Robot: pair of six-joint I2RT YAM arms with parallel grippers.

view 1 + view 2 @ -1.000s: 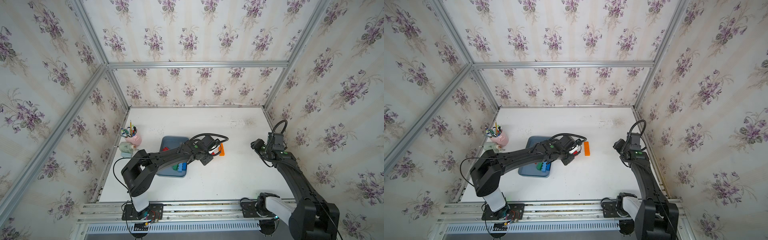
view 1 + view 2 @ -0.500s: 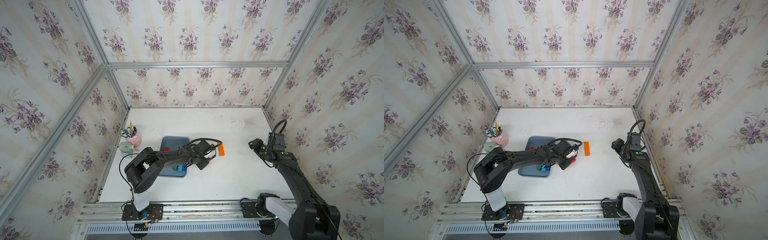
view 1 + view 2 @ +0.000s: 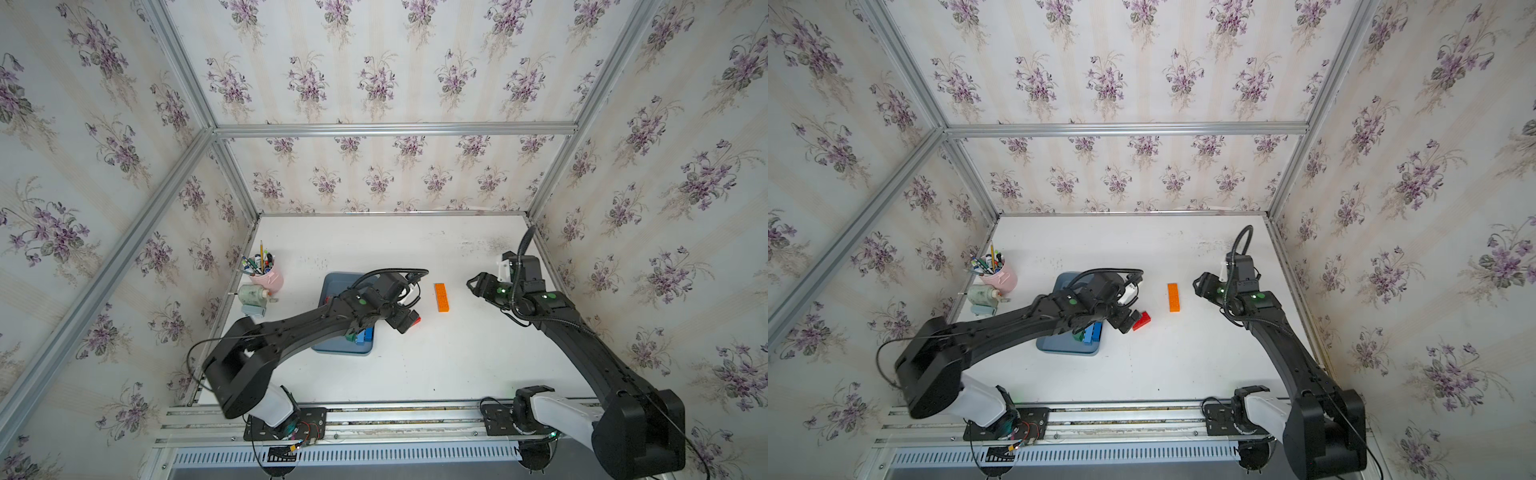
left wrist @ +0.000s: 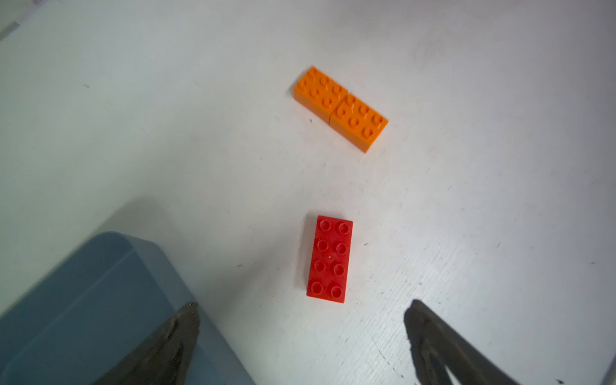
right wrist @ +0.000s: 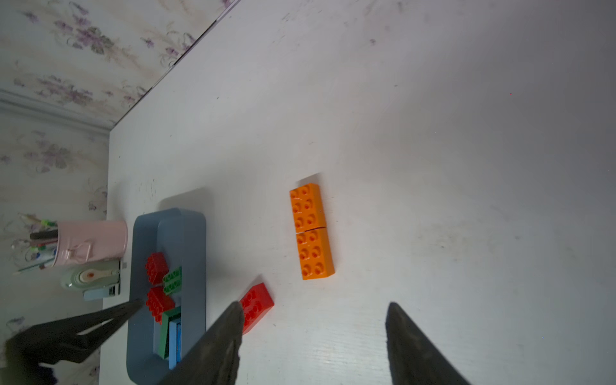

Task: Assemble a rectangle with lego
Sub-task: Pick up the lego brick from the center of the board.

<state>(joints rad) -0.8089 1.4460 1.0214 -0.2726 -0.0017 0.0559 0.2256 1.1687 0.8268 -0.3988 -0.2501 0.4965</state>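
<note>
the left gripper has its two fingers spread wide apart and it holds nothing. a red brick lies flat on the white tabletop just in front of those fingers, bumps up, not touching them. it sits near the middle of the tabletop, just beside the right side of the blue tray. two orange bricks lie a little further toward the right edge, set end to end and touching, so they make one long bar. the red brick is near them but apart, and it is turned a bit crooked to them. inside the tray lie two red bricks, green bricks and a blue brick, packed close together. the right gripper hangs over the tabletop on the right side of the orange bar, with its fingers partly open and nothing between them. a pink cup full of pens stands by the left edge of the tabletop, well apart from the bricks.
</note>
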